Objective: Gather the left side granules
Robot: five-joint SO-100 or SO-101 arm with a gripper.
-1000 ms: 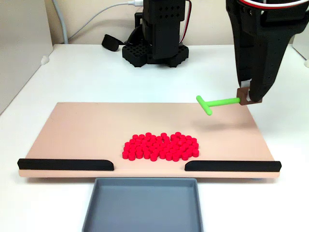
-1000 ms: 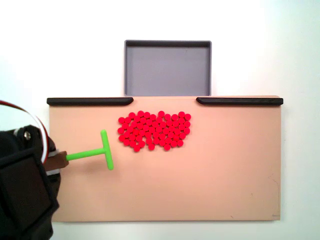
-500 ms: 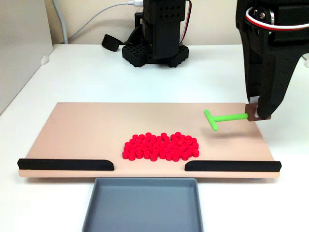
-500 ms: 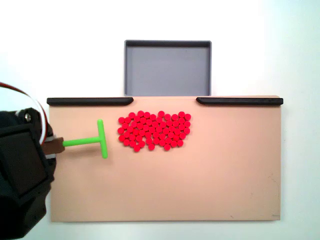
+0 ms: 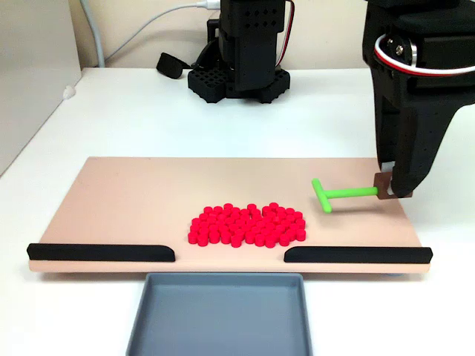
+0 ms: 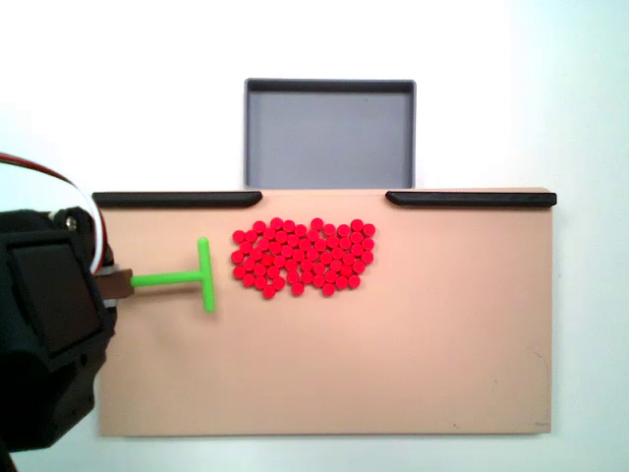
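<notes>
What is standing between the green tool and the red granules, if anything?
Nothing visible. In both fixed views a strip of bare board separates the crossbar of the green T-shaped tool, held by the end effector, from the nearest edge of the granules. The tool sits level with the pile.

Red granules (image 5: 247, 225) clustered low centre on the tan board (image 5: 133, 196), just above the gap between two black rails (image 5: 102, 253). Grey tray (image 5: 221, 311) at bottom edge. Right of frame: pincer (image 5: 387, 189) apparently clamped on green T-stick (image 5: 338, 193), crossbar near the pile, not touching. White tabletop (image 5: 133, 111) behind.
</notes>
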